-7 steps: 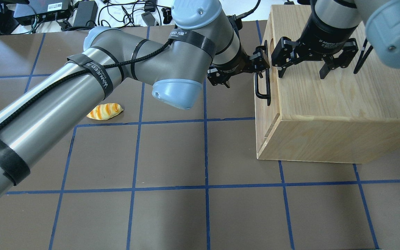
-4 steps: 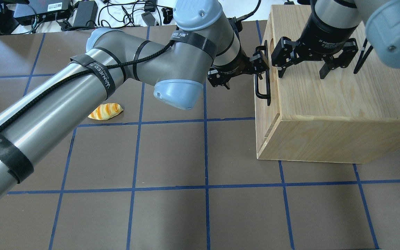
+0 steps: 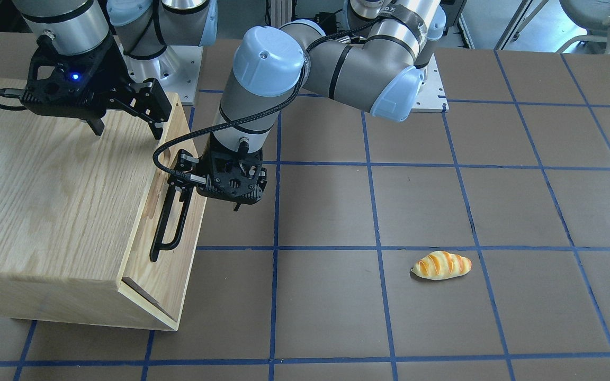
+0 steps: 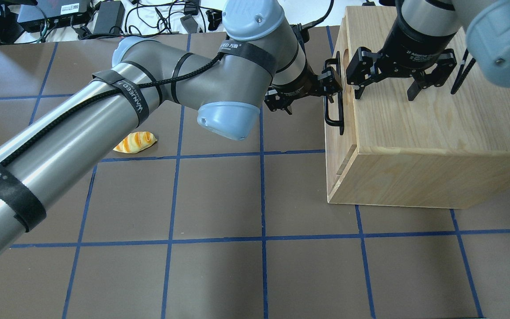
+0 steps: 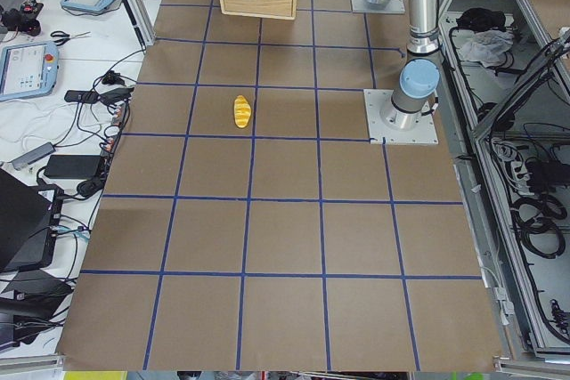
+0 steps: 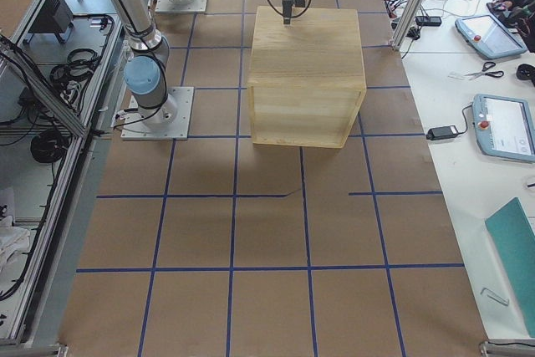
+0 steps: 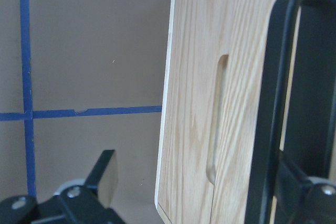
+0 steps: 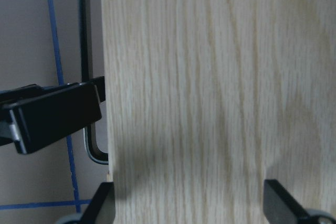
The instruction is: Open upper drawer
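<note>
Apparently the pull is only now being set up: the left gripper (image 4: 334, 83) is straddling the black bar handle (image 7: 268, 103) of the upper drawer (image 3: 178, 264) with its fingers apart. The drawer is sitting at or barely out from the cabinet (image 4: 436, 141) face, and the right gripper (image 4: 385, 95) is hanging spread wide over the cabinet top. The next move is calling for a straight outward pull with the open fingers hooked on the handle; a strap (image 4: 131, 95) on the left arm is showing "WANEED", and the right gripper's body "2F Adaptive".
</note>
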